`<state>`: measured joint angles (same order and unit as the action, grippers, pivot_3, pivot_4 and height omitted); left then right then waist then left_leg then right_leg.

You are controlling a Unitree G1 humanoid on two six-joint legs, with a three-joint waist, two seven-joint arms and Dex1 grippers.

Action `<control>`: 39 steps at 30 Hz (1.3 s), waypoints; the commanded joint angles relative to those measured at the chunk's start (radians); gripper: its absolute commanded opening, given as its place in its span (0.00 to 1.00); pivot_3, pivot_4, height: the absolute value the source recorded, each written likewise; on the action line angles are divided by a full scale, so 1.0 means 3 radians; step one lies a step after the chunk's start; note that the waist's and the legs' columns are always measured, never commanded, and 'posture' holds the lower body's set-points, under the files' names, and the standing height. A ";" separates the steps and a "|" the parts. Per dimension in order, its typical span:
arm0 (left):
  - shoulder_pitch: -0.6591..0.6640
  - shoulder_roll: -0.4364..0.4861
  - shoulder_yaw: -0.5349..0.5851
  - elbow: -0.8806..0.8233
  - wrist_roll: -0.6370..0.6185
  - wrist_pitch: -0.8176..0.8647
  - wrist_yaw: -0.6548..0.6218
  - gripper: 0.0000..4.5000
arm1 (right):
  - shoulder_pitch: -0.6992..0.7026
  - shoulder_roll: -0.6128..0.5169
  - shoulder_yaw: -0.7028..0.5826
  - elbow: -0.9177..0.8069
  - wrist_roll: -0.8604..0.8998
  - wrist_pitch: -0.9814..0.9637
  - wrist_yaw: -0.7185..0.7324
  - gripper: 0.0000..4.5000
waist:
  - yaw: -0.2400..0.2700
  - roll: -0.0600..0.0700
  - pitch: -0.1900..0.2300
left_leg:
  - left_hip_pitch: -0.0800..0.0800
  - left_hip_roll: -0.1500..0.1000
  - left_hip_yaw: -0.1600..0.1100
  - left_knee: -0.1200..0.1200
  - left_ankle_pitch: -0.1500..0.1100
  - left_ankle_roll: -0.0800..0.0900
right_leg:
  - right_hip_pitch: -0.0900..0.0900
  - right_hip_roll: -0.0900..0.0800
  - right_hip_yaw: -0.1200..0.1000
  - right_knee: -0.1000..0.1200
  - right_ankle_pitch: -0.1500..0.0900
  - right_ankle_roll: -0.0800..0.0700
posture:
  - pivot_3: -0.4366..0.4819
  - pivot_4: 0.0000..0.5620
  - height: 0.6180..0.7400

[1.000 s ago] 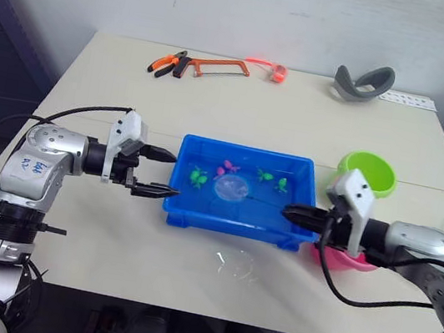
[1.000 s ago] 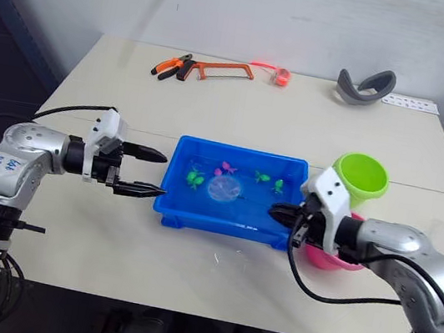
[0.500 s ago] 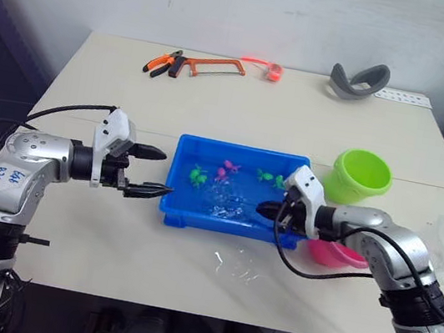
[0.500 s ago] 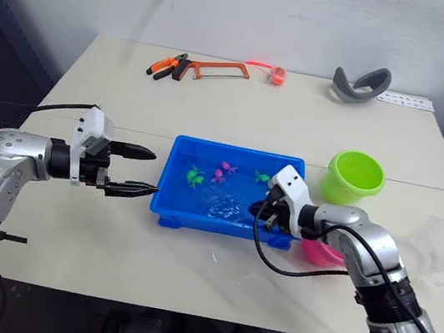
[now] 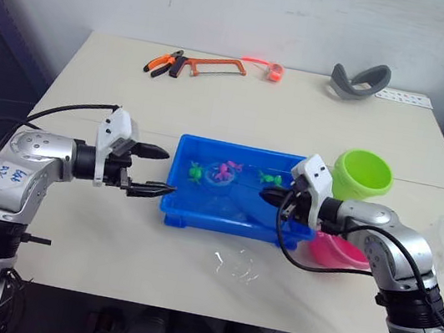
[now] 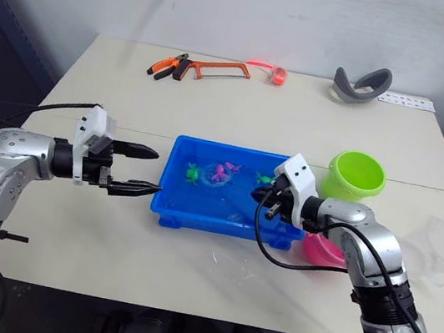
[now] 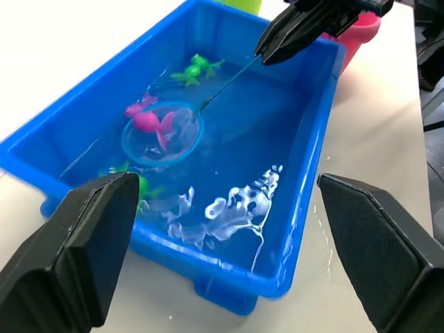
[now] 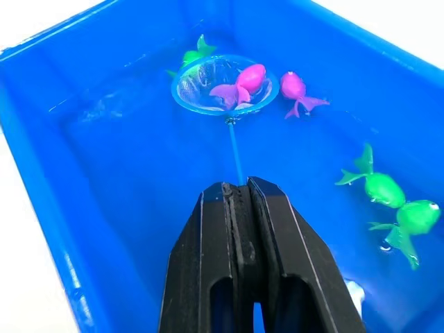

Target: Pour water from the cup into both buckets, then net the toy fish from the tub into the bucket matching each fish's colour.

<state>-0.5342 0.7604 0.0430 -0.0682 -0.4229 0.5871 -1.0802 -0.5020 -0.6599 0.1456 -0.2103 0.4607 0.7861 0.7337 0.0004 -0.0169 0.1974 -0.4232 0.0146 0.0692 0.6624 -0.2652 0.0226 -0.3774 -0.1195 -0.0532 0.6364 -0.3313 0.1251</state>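
The right gripper [image 8: 239, 201] pinches the net [image 8: 224, 84] handle over the blue tub [image 5: 198, 213] near the tabletop's middle. One pink fish [image 8: 239, 83] lies in the hoop. The left gripper [image 5: 153, 172] waits beside the tub's left edge, fingers spread apart.

No text or label can be read.

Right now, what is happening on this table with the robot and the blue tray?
The robot is fishing toy fish out of the blue tub. Its right gripper is shut on the handle of the net, and a pink fish lies in the hoop. Another pink fish and green fish are in the water. The left gripper is open beside the tub's edge. The green bucket and pink bucket stand past the tub, on the robot's right.
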 commanded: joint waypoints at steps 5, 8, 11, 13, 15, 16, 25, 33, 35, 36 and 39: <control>-0.0339 -0.0135 -0.0139 0.0261 -0.0027 -0.0140 -0.0139 0.99 | 0.0304 -0.0256 -0.0356 -0.0724 0.0101 0.0056 0.0023 0.00 | -0.0004 0.0000 0.0000 | 0.0000 0.0001 0.0003 0.0000 -0.0001 0.0000 | 0.0000 0.0003 0.0002 -0.0001 0.0000 0.0000 | 0.48 0.27 1.00; -0.0464 -0.0239 -0.0228 0.0362 -0.0047 -0.0172 -0.0246 0.99 | 0.0584 -0.0385 -0.0728 -0.1110 0.0210 0.0103 0.0001 0.00 | -0.0002 0.0000 0.0000 | 0.0000 0.0002 0.0003 -0.0001 -0.0001 0.0000 | 0.0000 0.0004 0.0002 -0.0002 0.0000 0.0000 | 0.48 0.27 1.00; -0.0609 -0.0395 -0.0309 0.0493 -0.0069 -0.0192 -0.0351 0.99 | 0.1007 -0.0500 -0.1288 -0.1572 0.0385 0.0136 0.0007 0.00 | 0.0043 0.0000 0.0000 | 0.0000 0.0002 0.0001 -0.0001 -0.0001 0.0000 | 0.0001 0.0005 0.0001 -0.0004 0.0000 0.0000 | 0.48 0.27 1.00; -0.0713 -0.0510 -0.0403 0.0622 -0.0021 -0.0277 -0.0439 0.99 | 0.1291 -0.0520 -0.1722 -0.1823 0.0517 0.0160 0.0007 0.00 | 0.0072 0.0000 0.0000 | 0.0000 0.0002 0.0003 0.0000 -0.0001 0.0001 | 0.0003 0.0006 0.0002 -0.0006 0.0000 0.0000 | 0.48 0.27 1.00; -0.0816 -0.0609 -0.0481 0.0753 0.0012 -0.0357 -0.0537 0.99 | 0.1557 -0.0541 -0.2161 -0.2035 0.0659 0.0253 0.0000 0.00 | 0.0082 0.0000 0.0000 | 0.0001 0.0002 0.0003 0.0002 -0.0001 0.0001 | 0.0005 0.0007 0.0002 -0.0005 0.0001 0.0002 | 0.48 0.27 1.00; -0.0866 -0.0650 -0.0511 0.0817 0.0022 -0.0393 -0.0585 0.99 | 0.1681 -0.0554 -0.2365 -0.2122 0.0732 0.0305 0.0007 0.00 | 0.0082 -0.0001 0.0000 | 0.0000 0.0002 0.0003 0.0002 -0.0001 0.0001 | 0.0005 0.0006 0.0003 -0.0007 0.0001 0.0002 | 0.48 0.27 1.00; -0.1234 -0.1077 -0.0784 0.1269 0.0107 -0.0716 -0.0992 0.99 | 0.3031 -0.0389 -0.4195 -0.2558 0.1057 0.0404 0.0255 0.00 | 0.0090 -0.0001 -0.0001 | 0.0003 0.0001 0.0000 -0.0001 -0.0002 0.0004 | 0.0010 0.0010 0.0004 -0.0025 0.0003 0.0005 | 0.48 0.27 1.00; -0.1373 -0.1303 -0.0833 0.1540 0.0193 -0.0953 -0.1159 0.99 | 0.3959 -0.0144 -0.4461 -0.2618 0.0244 -0.0453 0.0458 0.00 | 0.0078 -0.0001 -0.0001 | 0.0006 0.0002 0.0002 -0.0001 -0.0009 0.0017 | 0.0009 0.0012 0.0007 -0.0024 0.0003 0.0006 | 0.48 0.27 1.00; -0.1400 -0.1340 -0.0820 0.1592 0.0206 -0.0984 -0.1166 0.99 | 0.4125 -0.0185 -0.4309 -0.2613 -0.0258 -0.0831 0.0450 0.00 | 0.0080 0.0000 -0.0001 | 0.0006 0.0000 0.0001 -0.0001 -0.0009 0.0017 | 0.0009 0.0012 0.0008 -0.0025 0.0004 0.0006 | 0.48 0.27 1.00; -0.1411 -0.1354 -0.0812 0.1619 0.0214 -0.0999 -0.1166 0.99 | 0.4221 -0.0235 -0.4206 -0.2596 -0.0597 -0.1105 0.0455 0.00 | 0.0080 0.0000 -0.0002 | 0.0006 0.0000 0.0001 -0.0001 -0.0009 0.0017 | 0.0009 0.0012 0.0008 -0.0025 0.0004 0.0006 | 0.48 0.27 1.00; -0.1425 -0.1379 -0.0793 0.1696 0.0238 -0.1041 -0.1159 0.99 | 0.4346 -0.0304 -0.4005 -0.2492 -0.1339 -0.1761 0.0385 0.00 | 0.0079 0.0000 -0.0002 | 0.0005 -0.0002 0.0002 -0.0001 -0.0007 0.0013 | 0.0008 0.0013 0.0010 -0.0027 0.0004 0.0007 | 0.48 0.27 1.00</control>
<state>-0.9378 0.3517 -0.2078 0.4419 -0.3529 0.2918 -1.4223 0.7939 -0.7442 -1.0649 -0.9492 0.1812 0.3723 0.8650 0.0240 -0.0168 0.1969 -0.4216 0.0141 0.0698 0.6622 -0.2657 0.0238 -0.3750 -0.1155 -0.0503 0.6282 -0.3302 0.1271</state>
